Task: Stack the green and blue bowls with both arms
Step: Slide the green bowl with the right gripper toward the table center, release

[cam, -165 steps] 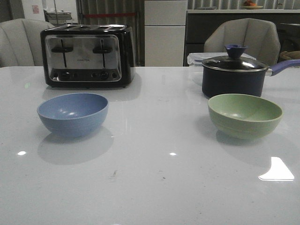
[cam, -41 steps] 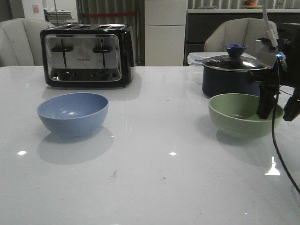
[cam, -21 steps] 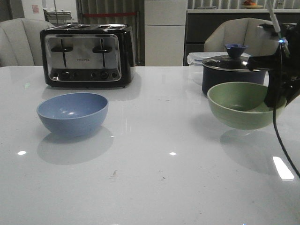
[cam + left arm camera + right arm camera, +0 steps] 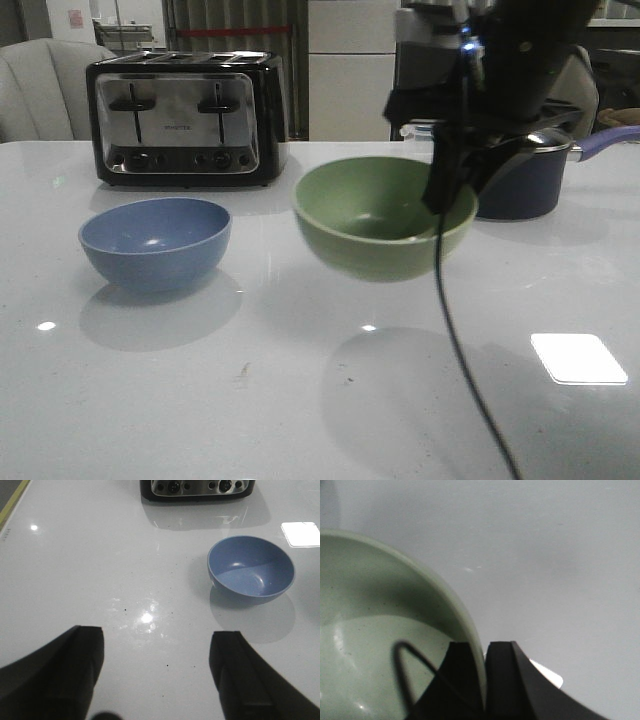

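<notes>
Two pincers: right pincer (image 4: 484,680) clamps green bowl (image 4: 384,217) rim; left pincer (image 4: 157,672) apart; toaster (image 4: 187,118) label unreadable.

A glossy white table (image 4: 300,400) mirrors a bright square of light at its near right. Behind the table stand a grey padded chair (image 4: 40,90) at far left, a pale cabinet (image 4: 350,70) and dark vertical slats (image 4: 235,25).

bowls 2 — green bowl (image 4: 380,222), blue bowl (image 4: 155,243) | toaster (image 4: 186,118) 1 | saucepan (image 4: 520,175) 1
</notes>
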You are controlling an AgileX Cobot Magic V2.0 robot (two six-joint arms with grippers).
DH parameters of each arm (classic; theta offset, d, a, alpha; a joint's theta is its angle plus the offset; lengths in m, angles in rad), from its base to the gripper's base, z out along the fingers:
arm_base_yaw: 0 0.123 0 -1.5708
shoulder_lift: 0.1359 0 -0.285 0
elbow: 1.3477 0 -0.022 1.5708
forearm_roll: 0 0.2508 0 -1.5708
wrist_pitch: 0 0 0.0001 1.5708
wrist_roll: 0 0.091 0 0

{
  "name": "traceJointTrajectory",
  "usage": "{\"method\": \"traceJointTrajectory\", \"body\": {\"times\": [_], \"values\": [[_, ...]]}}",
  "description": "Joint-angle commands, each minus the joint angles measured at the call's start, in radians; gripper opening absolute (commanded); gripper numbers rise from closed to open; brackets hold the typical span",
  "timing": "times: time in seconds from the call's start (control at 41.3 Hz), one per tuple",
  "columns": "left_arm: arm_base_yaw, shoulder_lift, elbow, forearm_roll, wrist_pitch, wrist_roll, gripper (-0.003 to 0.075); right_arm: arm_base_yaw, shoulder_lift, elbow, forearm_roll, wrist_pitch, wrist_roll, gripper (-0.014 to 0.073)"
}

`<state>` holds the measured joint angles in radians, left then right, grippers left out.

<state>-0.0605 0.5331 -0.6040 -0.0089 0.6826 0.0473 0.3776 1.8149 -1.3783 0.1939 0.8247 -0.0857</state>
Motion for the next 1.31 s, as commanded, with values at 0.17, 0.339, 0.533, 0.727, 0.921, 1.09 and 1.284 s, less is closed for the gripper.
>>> {"method": "traceJointTrajectory", "body": {"times": [0.17,0.339,0.533,0.727,0.921,1.09,1.284], "values": [[-0.004,0.009,-0.027,-0.004,-0.07,0.0,0.0509,0.105,0.051,-0.032,0.013,-0.083,-0.01,0.0061],[-0.004,0.009,-0.027,-0.004,-0.07,0.0,0.0509,0.107,0.089,-0.032,0.014,-0.071,-0.01,0.0078],[-0.004,0.009,-0.027,-0.004,-0.072,0.0,0.0509,0.107,0.085,-0.032,0.014,-0.073,-0.01,0.0339],[-0.004,0.009,-0.027,-0.004,-0.083,0.0,0.0509,0.107,0.015,-0.031,0.012,-0.079,-0.022,0.0475],[-0.004,0.009,-0.027,-0.004,-0.085,0.0,0.0509,0.108,-0.145,0.038,0.013,-0.098,-0.105,0.0467],[-0.004,0.009,-0.027,-0.004,-0.085,0.0,0.0509,0.108,-0.355,0.185,0.013,-0.158,-0.135,0.0467],[-0.004,0.009,-0.027,-0.004,-0.085,0.0,0.0509,0.108,-0.606,0.355,0.013,-0.185,-0.152,0.0467]]}}
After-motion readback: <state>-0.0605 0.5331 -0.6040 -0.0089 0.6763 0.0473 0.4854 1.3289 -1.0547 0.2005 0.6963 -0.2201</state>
